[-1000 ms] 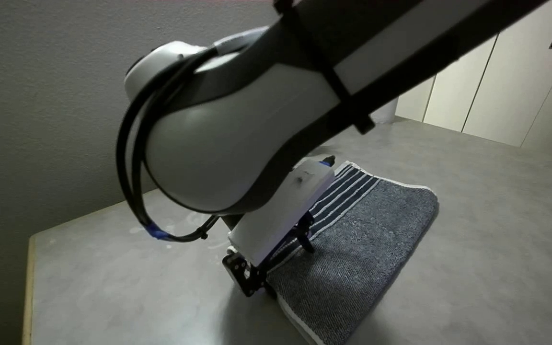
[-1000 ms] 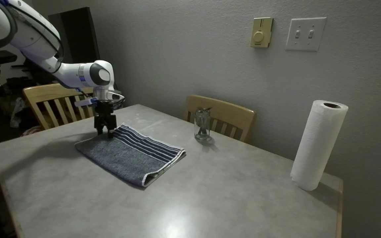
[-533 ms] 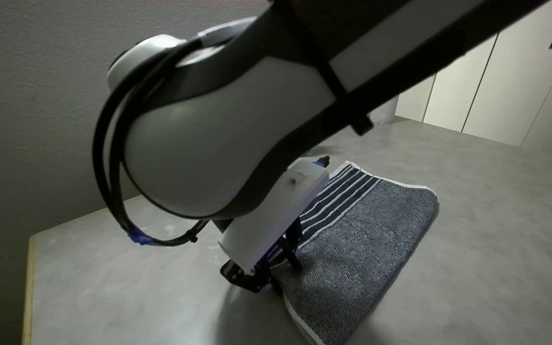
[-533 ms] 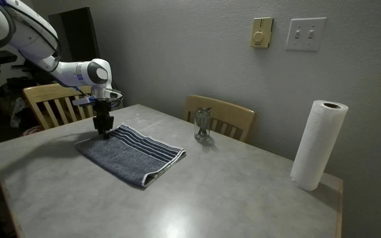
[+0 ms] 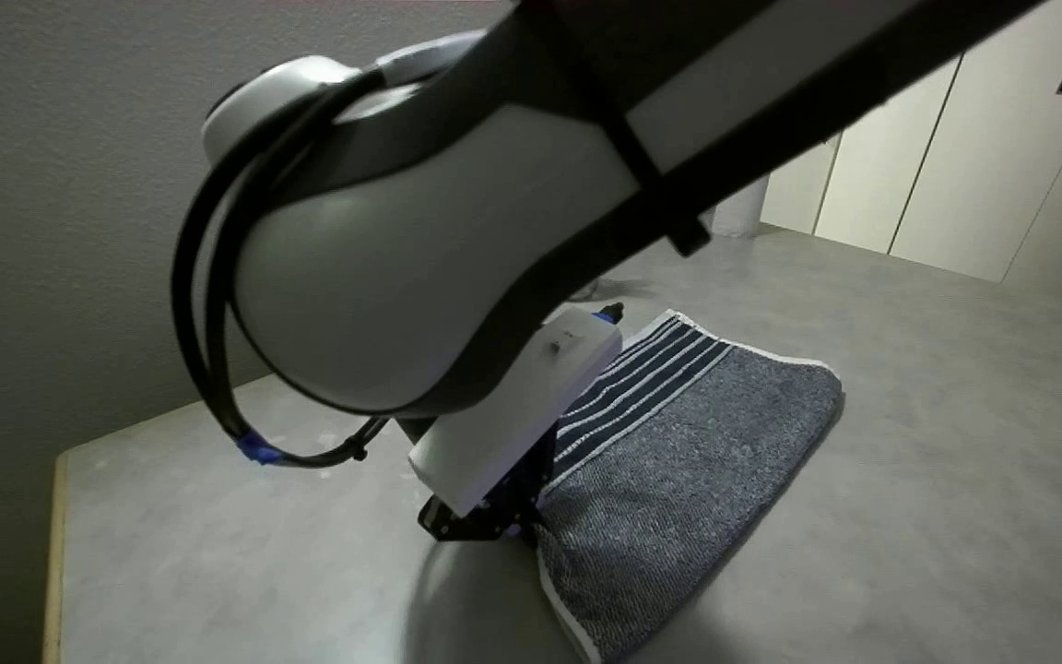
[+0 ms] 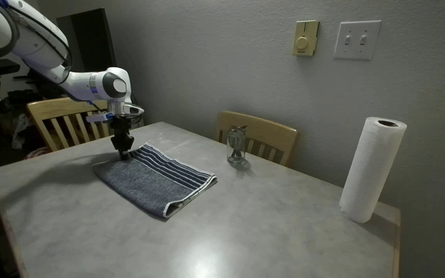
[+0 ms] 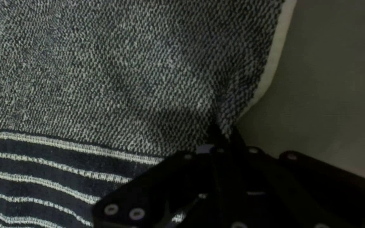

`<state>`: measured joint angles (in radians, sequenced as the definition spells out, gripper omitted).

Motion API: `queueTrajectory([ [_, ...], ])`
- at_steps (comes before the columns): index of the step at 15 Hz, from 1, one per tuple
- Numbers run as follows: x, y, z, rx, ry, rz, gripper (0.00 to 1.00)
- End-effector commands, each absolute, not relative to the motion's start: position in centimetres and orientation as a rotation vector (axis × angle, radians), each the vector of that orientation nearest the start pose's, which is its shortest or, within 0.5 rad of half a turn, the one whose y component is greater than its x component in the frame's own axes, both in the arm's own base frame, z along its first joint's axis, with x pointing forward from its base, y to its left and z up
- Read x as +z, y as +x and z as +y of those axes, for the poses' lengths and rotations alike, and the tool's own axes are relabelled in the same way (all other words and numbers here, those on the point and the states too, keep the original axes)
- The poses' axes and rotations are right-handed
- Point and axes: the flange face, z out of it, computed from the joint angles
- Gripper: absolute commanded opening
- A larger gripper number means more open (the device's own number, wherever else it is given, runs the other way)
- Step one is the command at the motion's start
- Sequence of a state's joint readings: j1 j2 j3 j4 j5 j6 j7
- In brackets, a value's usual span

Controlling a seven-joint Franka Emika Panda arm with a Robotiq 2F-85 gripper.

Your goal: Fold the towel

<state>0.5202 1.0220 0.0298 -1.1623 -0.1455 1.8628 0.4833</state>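
Observation:
The dark grey-blue towel (image 6: 157, 187) lies on the table with white stripes along its far side and a white hem. At one end a gap shows between two layers, so it is doubled over. My gripper (image 6: 124, 157) points down at the opposite end. In the wrist view the gripper (image 7: 227, 134) is shut on a pinched fold of the towel (image 7: 138, 69), close to the hem; the fingertips are dark. The fabric puckers toward the grip, as the towel (image 5: 688, 461) also shows in an exterior view, where the arm partly covers the fingers.
A glass jar (image 6: 236, 148) with dark items inside stands beyond the towel near the table's far edge. A paper towel roll (image 6: 373, 170) stands at the far end. Wooden chairs (image 6: 261, 129) and a grey wall line the table's far side.
The jaws have gone from open to shut, gathering the towel's edge between them. That end of the towel has pulled in slightly. The arm shifted a little along the edge.

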Motion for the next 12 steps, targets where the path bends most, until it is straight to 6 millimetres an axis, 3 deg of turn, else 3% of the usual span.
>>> queueTrajectory([
  [1,17.0,62.9,35.0,0.289,-3.257,-0.254,0.01],
  [7,21.5,62.4,33.6,0.169,-3.058,-0.492,0.01],
  [12,23.4,61.4,30.9,0.205,-2.871,-0.652,0.01],
])
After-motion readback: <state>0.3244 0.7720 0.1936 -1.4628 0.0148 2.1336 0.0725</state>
